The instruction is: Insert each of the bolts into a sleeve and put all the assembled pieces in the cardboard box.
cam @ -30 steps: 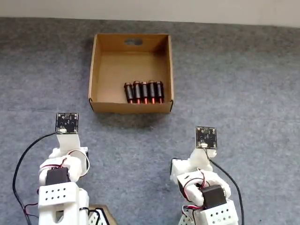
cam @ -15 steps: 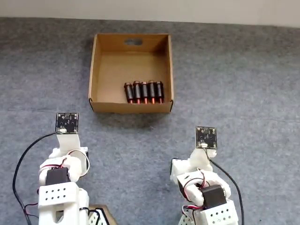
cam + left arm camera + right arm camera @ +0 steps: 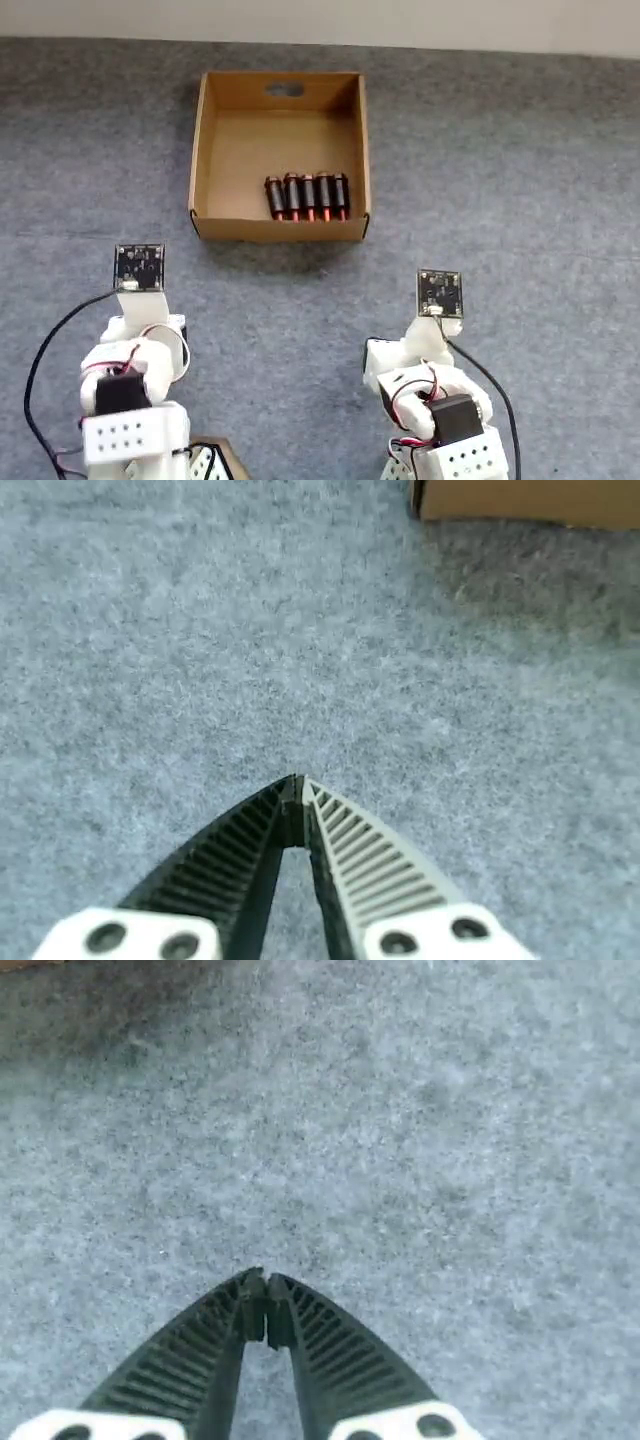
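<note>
Grey felt-like counter [image 3: 520, 180], high view. Brown cardboard box [image 3: 250, 150] sits upper centre of the frame, open side up, with a hand-hole in its far wall.

Five assembled pieces [image 3: 307, 197] lie on the box floor, lower right part, side by side in a row and touching or nearly so. Sleeves are dark, with red-orange showing at the lower ends. The row lies close to the near wall and the right wall.

Left arm [image 3: 135, 340] is at lower left of the frame, right arm [image 3: 435, 370] at lower right. Both are on the near side of the box and well apart from it.

Left hand [image 3: 298, 783]: one black finger, one pale finger, tips together, nothing between them, carpet beneath. A corner of the box shows far beyond the tips.

Right hand [image 3: 264, 1278]: both fingers black, tips together, holding nothing, over bare carpet.

The pieces are well apart from both hands, inside the box walls.
</note>
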Robot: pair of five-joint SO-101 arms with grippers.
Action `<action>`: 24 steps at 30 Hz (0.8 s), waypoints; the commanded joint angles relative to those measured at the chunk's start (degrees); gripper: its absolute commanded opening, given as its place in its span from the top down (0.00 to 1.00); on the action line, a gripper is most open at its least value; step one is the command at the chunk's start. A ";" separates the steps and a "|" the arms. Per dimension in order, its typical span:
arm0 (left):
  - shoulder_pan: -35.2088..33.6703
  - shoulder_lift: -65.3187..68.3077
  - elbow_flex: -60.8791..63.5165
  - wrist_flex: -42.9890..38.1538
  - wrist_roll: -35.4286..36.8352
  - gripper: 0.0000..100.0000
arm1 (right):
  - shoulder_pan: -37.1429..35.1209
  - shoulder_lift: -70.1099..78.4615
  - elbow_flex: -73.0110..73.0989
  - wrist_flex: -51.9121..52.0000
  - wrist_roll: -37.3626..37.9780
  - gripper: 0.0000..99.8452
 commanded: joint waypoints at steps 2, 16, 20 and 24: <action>1.19 -13.23 1.63 6.33 -0.35 0.99 | 0.75 -0.31 7.25 0.31 0.44 0.99; 8.13 -8.04 4.79 2.37 -0.35 0.99 | 0.75 -0.31 7.25 0.31 0.44 0.99; 8.13 -8.04 4.79 2.37 -0.35 0.99 | 0.75 -0.31 7.25 0.31 0.44 0.99; 10.33 -7.87 4.79 4.40 -0.26 0.99 | 0.75 -0.31 7.25 0.31 0.44 0.99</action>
